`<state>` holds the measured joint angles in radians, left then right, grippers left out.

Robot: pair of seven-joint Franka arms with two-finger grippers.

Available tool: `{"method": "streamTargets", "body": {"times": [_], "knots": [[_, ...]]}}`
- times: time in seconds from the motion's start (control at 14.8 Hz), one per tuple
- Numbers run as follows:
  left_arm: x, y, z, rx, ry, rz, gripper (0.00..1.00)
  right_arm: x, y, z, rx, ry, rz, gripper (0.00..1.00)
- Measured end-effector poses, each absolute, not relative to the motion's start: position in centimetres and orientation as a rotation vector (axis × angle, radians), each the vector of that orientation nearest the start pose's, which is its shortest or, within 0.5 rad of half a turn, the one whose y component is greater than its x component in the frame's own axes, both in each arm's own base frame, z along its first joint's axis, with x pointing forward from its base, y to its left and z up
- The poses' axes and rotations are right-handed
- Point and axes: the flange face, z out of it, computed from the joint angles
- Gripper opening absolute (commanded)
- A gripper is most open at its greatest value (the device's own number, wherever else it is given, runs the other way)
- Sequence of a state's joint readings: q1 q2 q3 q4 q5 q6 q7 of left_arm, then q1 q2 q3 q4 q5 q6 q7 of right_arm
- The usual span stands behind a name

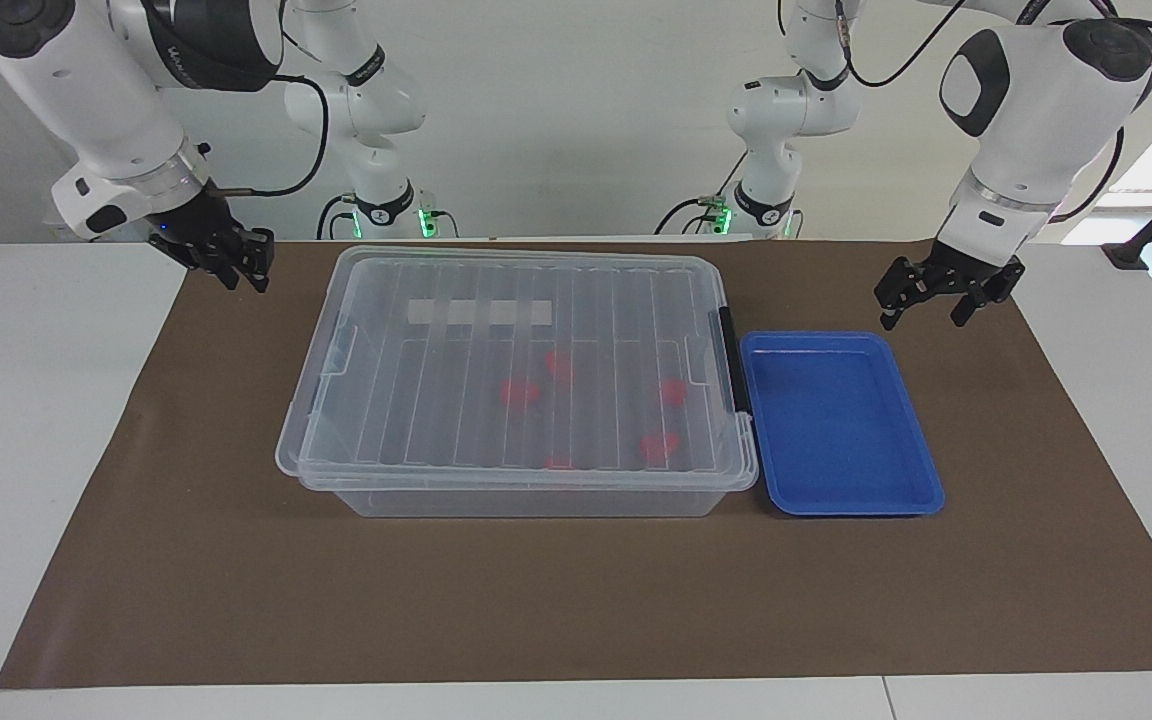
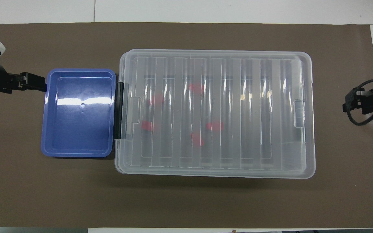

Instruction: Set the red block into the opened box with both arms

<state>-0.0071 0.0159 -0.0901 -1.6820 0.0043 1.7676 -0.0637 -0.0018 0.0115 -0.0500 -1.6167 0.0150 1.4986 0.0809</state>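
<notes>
The clear box (image 1: 526, 500) (image 2: 215, 173) stands mid-mat with its ribbed lid (image 1: 496, 330) lying flat on it. Several red blocks (image 1: 519, 393) (image 2: 214, 126) show through the lid, inside the box. My right gripper (image 1: 246, 278) (image 2: 348, 105) hangs open and empty over the mat's edge at the right arm's end, apart from the box. At the other end my left gripper (image 1: 921, 318) (image 2: 42, 85) waits open and empty, over the mat just off the blue tray's corner.
A shallow blue tray (image 1: 836, 420) (image 2: 79, 113) lies against the box at the left arm's end, with nothing in it. A black latch (image 1: 729, 360) (image 2: 119, 110) runs along that end of the box. Brown mat (image 1: 576, 600) covers the table.
</notes>
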Motion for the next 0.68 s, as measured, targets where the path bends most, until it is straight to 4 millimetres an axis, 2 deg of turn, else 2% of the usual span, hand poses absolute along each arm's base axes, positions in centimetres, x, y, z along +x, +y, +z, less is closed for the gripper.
{"method": "streamTargets", "body": {"times": [0.27, 0.68], "knots": [[57.15, -5.5, 58.02, -3.142, 0.054, -0.11, 1.0, 55.0, -2.39, 58.71, -3.117, 0.199, 0.213, 1.0], [57.15, -5.5, 58.02, -3.142, 0.054, -0.11, 1.0, 55.07, -2.25, 59.14, -3.119, 0.195, 0.198, 1.0]]}}
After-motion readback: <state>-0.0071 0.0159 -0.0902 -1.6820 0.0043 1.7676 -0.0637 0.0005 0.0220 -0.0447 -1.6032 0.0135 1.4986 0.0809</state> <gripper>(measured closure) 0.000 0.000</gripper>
